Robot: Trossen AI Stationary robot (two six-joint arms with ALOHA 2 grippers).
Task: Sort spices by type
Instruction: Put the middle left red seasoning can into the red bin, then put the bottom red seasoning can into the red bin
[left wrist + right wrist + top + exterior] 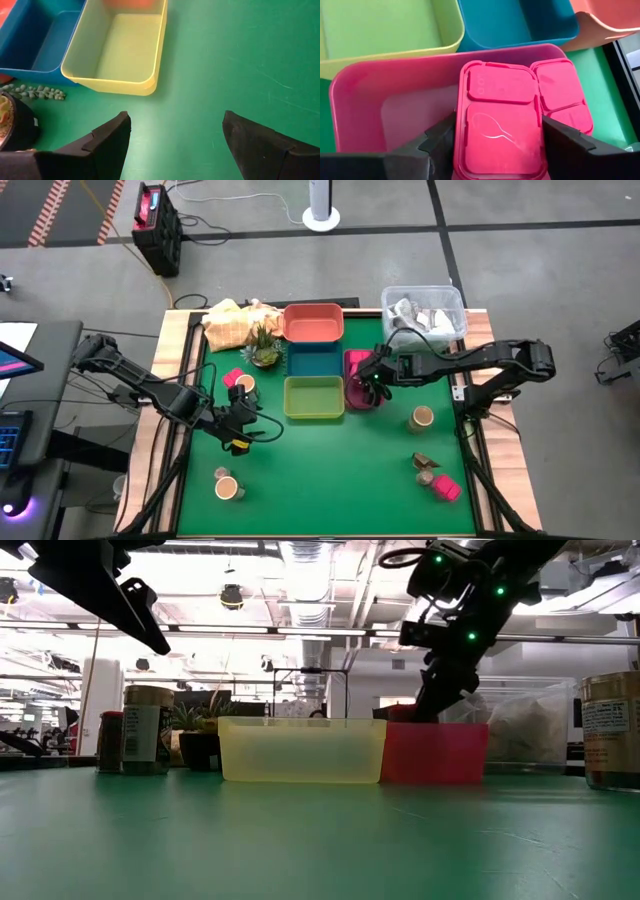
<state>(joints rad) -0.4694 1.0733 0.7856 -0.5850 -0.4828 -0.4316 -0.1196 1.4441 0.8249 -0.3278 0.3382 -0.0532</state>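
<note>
The right gripper [497,137] is grasping a magenta spice box [500,122] between its two fingers, holding it inside the pink tray [352,362], where a second magenta box [561,95] is lying just beside it. In the high view that tray is sitting at about three o'clock from the yellow tray [313,397], with the blue tray [314,361] and the orange tray [313,323] lined up toward twelve o'clock. The left gripper [175,137] is hanging released over bare green table [330,470] at about eight o'clock from the yellow tray, fingers spread with nothing between them. Other spices are waiting on the table: a magenta block [233,377] and a tan jar [245,384] near the potted plant [264,348], a jar [228,487] at seven o'clock, a jar [421,417] at four o'clock, and another magenta block [446,488] near the five o'clock corner.
</note>
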